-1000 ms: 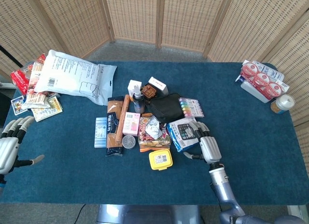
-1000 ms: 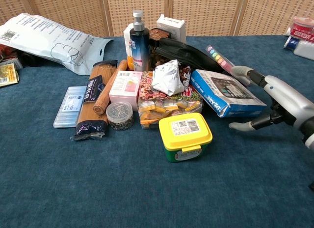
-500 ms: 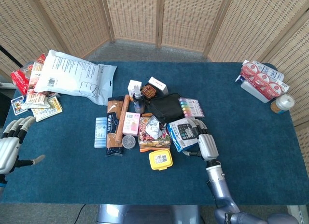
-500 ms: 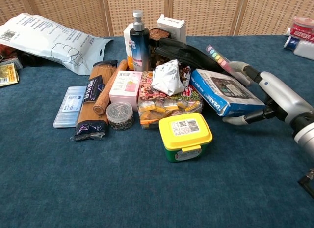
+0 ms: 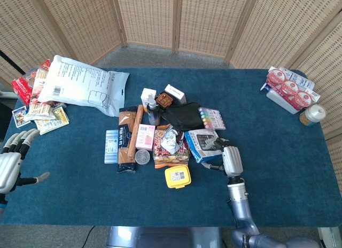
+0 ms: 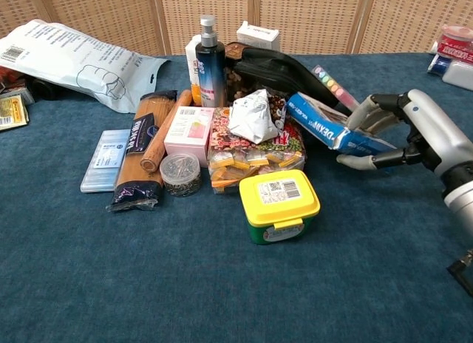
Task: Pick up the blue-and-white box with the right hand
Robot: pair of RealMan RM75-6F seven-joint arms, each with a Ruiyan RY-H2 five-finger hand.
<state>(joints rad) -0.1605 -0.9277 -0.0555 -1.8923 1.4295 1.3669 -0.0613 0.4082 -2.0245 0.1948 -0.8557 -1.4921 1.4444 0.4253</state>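
Note:
The blue-and-white box (image 5: pixel 201 143) (image 6: pixel 322 121) lies at the right edge of the pile in the middle of the table. It is tilted, with its near right end raised off the cloth. My right hand (image 5: pixel 231 159) (image 6: pixel 403 134) grips that end, fingers curled over the top and thumb under the lower edge. My left hand (image 5: pixel 12 161) hovers over the table's left front edge with its fingers apart and nothing in it; the chest view does not show it.
A yellow-lidded tub (image 6: pixel 279 203) stands just left of the box, in front of a snack packet (image 6: pixel 256 115). Behind the box lie a black pouch (image 5: pixel 183 118) and a marker set (image 5: pixel 211 118). Yogurt packs (image 5: pixel 288 88) sit far right, a white mailer bag (image 5: pixel 81 85) far left.
My right hand has closed on the box's right end and tipped it up off the cloth. The left hand has stayed put.

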